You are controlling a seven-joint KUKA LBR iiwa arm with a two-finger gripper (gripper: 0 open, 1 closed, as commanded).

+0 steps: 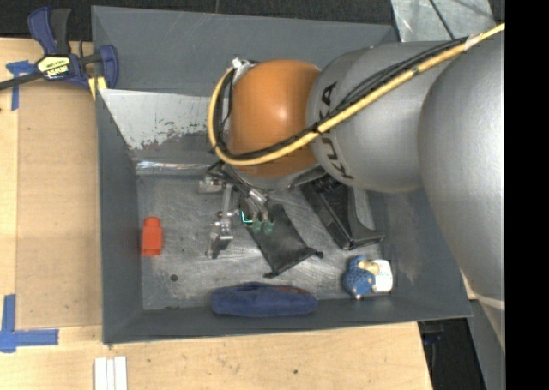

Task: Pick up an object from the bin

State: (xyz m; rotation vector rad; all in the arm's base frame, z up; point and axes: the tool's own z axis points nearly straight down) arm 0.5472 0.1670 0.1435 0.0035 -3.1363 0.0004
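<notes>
Contact with any one thing is not something you can confirm yet. The gripper (221,241) hangs below the arm's orange cover (266,114) over bare floor of the bin (120,243), to the right of the orange block (152,237). You cannot tell whether it is spread or pressed together, and nothing is visibly pinched in it. The likeliest target, going by nearness alone, is the black flat piece (287,247), which lies farther right of the orange block, just beyond the gripper. A small teal-green bit (257,219) sits at its upper end, too small to name. Expect that piece to be light, thin and stiff, probably smooth enough to slide. It lies nearly flat, so its broad face gives you nothing to close on. Take it across its narrow width near the end closest to the gripper, and go low. Should that fail, the orange block itself looks the easier hold: small, rigid, boxy and well apart from everything else, so pinch it across its short sides. Below and to the right of the orange block a blue soft bundle (262,301) lies along the wall. It would give under pressure, so gather it at the middle.
</notes>
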